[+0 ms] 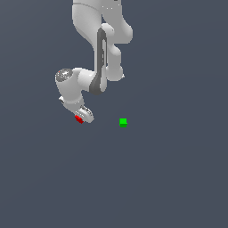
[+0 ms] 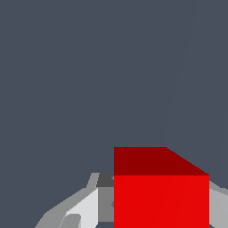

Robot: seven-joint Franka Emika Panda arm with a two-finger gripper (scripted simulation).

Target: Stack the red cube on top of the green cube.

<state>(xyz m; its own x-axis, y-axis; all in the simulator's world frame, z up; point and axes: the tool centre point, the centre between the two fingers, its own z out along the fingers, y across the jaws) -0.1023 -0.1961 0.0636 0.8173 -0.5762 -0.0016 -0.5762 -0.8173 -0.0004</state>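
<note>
Wrist view, nearest first: red cube filling the close foreground, bright front face and darker upper face both showing, set between the pale fingers of the gripper. One finger pressed against a side of the cube, the other just visible at the opposite side; clamped on the red cube. Beyond, only flat grey floor.

Exterior view: gripper tilted, at about nine o'clock from the green cube and well apart from it. Red cube peeking out at the fingertips, mostly covered by the white hand. Green cube resting alone on the floor, upright. Farther back, white arm reaching in from twelve o'clock.
</note>
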